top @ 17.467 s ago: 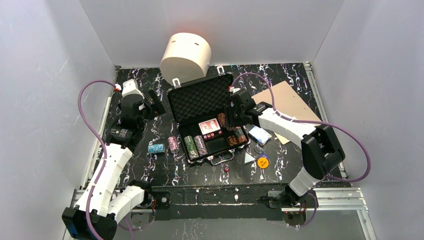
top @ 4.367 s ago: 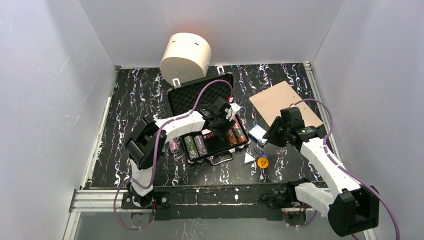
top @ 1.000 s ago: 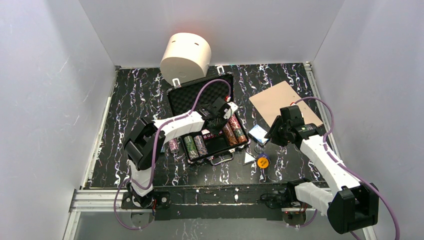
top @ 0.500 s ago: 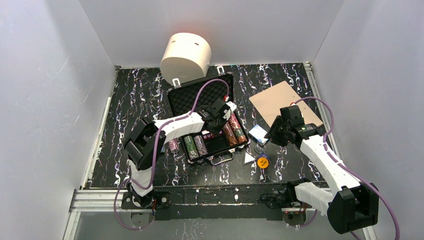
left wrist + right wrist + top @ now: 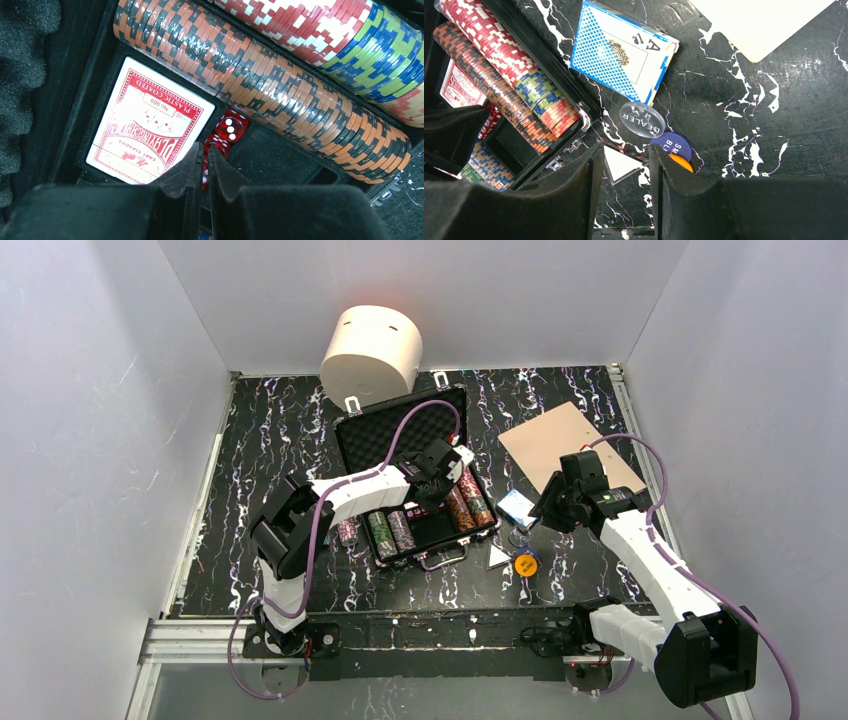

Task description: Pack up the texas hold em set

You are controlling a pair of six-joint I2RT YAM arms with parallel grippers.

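Left fingers (image 5: 186,176) pressed together, seemingly empty, over glossy red dice (image 5: 231,128); right fingers (image 5: 583,182) stand half parted

The left fingers (image 5: 184,176) press nearly together; the right fingers (image 5: 579,195) stand parted.

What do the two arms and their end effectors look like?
The left arm and right arm have white shells with black joints, each trailed by a purple cable. The left end effector and right end effector have black wedge-shaped fingers.
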